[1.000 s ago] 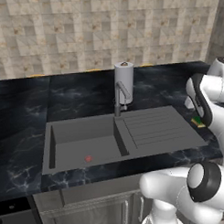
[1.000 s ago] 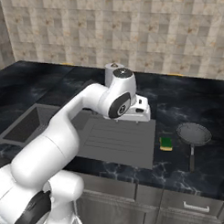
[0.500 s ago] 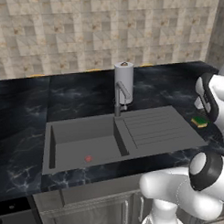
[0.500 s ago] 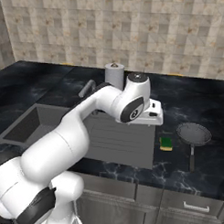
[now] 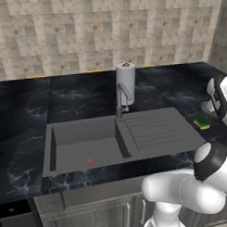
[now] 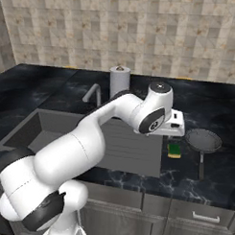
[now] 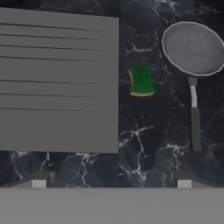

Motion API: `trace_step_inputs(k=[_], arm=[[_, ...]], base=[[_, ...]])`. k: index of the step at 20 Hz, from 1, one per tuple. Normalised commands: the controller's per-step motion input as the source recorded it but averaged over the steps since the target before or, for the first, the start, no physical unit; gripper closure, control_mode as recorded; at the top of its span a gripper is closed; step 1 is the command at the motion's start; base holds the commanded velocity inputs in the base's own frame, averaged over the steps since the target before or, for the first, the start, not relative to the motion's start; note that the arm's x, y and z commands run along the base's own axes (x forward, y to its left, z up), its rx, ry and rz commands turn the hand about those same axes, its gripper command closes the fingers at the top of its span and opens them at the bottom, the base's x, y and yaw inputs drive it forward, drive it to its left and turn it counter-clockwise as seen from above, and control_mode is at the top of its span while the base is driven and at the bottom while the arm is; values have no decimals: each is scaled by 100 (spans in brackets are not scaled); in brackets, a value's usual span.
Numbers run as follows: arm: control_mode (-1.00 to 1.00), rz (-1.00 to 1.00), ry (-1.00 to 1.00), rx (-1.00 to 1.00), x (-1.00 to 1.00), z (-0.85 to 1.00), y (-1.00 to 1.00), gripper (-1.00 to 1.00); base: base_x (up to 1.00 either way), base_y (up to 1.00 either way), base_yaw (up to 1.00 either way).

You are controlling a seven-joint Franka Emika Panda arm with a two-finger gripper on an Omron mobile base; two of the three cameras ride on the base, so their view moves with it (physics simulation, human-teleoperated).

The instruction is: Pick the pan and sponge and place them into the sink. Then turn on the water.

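A: Hand view, item one: small rectangular sponge (image 7: 141,80), green face up, a thin yellow edge along its lower side. Location?

B: Flat on the black marbled worktop (image 7: 144,144), just beside the ribbed drainboard of the matte grey rectangular sink (image 7: 57,83), not touching it. From the right base view the sponge (image 6: 174,149) lies between drainboard and pan.

A: Item two: round shallow dark grey frying pan (image 7: 194,48), speckled inner face, pale rim, long thin dark handle.

B: On the worktop, beyond the sponge from the sink, apart from both. The handle runs toward the front edge of the worktop in the right base view, pan (image 6: 203,140) upright, bowl empty.

A: Item three: sink basin (image 5: 84,144)?

B: Grey, small red drain spot on its floor, grey angular faucet (image 5: 122,97) at the back, pale grey capped cylinder (image 5: 125,77) behind it.

A: Hand (image 7: 111,178)?

B: Two dark fingertips (image 7: 40,179) set wide apart, nothing between them; it hangs above the worktop near the sponge.
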Motion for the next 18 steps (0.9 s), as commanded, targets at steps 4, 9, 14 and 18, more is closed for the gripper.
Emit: trace_step_inputs(k=[4, 9, 14, 18], arm=[[-100, 0, 0, 0, 0, -13, -40, -100], [-100, 0, 0, 0, 0, -20, -35, -100], [-100, 0, 0, 0, 0, -24, -32, -100], [-100, 0, 0, 0, 0, -20, -34, -100]], base=[[0, 0, 0], [0, 0, 0], [0, 0, 0], [0, 0, 0]])
